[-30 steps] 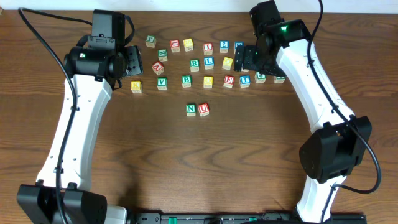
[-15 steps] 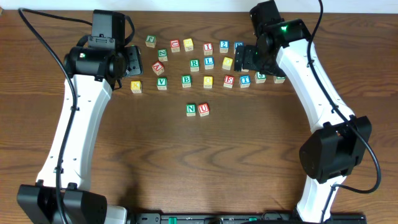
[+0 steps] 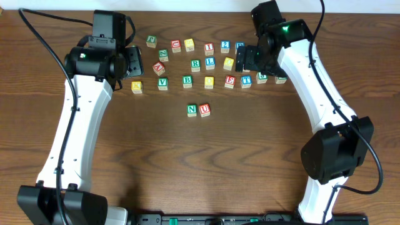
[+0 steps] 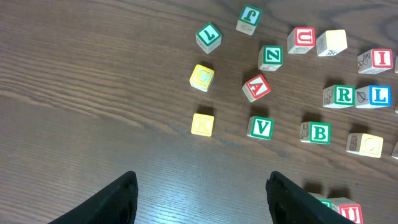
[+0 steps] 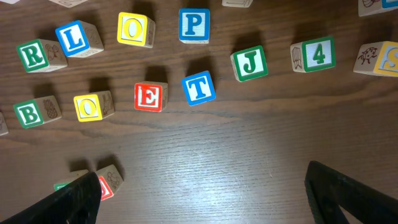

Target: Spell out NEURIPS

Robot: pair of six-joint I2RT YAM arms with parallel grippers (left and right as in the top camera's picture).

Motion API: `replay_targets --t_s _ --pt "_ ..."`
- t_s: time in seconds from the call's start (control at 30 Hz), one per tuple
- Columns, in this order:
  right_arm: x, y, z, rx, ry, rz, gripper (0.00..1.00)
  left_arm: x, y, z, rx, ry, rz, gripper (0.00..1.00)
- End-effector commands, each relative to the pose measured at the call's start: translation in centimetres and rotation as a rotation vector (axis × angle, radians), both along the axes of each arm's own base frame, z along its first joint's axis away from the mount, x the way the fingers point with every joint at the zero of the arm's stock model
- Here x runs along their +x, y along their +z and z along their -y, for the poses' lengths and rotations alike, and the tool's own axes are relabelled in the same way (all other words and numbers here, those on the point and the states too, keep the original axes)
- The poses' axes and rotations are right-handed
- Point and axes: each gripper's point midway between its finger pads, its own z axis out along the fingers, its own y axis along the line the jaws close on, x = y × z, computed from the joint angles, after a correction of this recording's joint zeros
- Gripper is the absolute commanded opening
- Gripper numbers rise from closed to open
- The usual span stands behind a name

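1. The left arm (image 3: 78, 125) reaches up the left side of the dark wooden table (image 3: 187, 162). Its wrist is bent so the left gripper (image 4: 202, 186) looks down on the boards, and its black fingers (image 4: 118, 199) are partly open with nothing between them.
2. Ahead of those jaws lie a yellow-lettered wooden K cube (image 4: 203, 124) and a green-lettered wooden V cube (image 4: 260, 127). The green-lettered wooden R cube (image 4: 341, 96) and the red-lettered wooden I cube (image 4: 379, 59) lie further right.
3. The right arm (image 3: 312, 81) stretches up the right side. The right gripper (image 5: 204, 177) hangs over the right end of the scattered cubes, jaws parted and empty.
4. The red-lettered wooden E cube (image 5: 150, 96) lies ahead of the right jaws, just beside a blue-lettered wooden T cube (image 5: 199, 87). The blue-lettered wooden P cube (image 5: 194, 25) is beyond them, and the yellow S cube (image 5: 376, 59) is at the frame's far right.
5. The green-lettered wooden N cube (image 3: 192, 110) and the red-lettered wooden U cube (image 3: 204, 110) touch side by side, apart from the scatter and nearer the table's middle.
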Motion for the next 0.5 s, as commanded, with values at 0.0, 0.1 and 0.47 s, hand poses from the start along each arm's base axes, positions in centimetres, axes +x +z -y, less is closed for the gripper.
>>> replay_targets --t_s 0.0,0.1,0.47 --pt "0.23 1.35 0.3 0.004 -0.004 0.032 0.99 0.05 -0.57 -0.19 -0.003 0.017 -0.016 0.65" --pt "0.23 1.35 0.3 0.004 -0.004 0.032 0.99 0.16 -0.98 -0.14 -0.002 0.016 -0.027 0.65" --pt "0.24 1.35 0.3 0.004 -0.004 0.032 0.99 0.35 -1.52 0.14 0.0 0.009 -0.039 0.65"
